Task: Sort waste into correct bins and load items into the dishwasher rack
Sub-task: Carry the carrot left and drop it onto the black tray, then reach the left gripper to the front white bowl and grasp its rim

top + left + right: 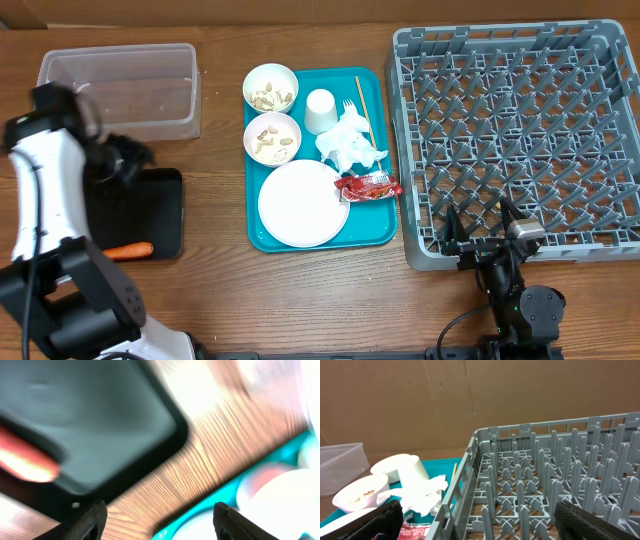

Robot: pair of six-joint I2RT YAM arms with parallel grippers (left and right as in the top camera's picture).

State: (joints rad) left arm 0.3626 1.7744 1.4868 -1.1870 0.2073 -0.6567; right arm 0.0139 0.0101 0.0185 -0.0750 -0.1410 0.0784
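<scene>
Barely started, I'd say: the carrot (128,250) lies at the 6 o'clock edge of the black tray (165,200), the only waste binned, and the clear tub (120,70) at its 12 o'clock looks empty. The napkin (350,148), red wrapper (368,186), upper bowl (271,88) and lower bowl (272,138) with their scraps, cup (320,110), fork (349,108) and plate (303,203) all sit on the teal tray (375,235), and the rack (520,130) at its 3 o'clock is bare. The left pincer (159,512) hangs open and empty over the black tray, while the right pincer (477,515) gapes wide, holding nothing, at the rack's 6 o'clock edge.
</scene>
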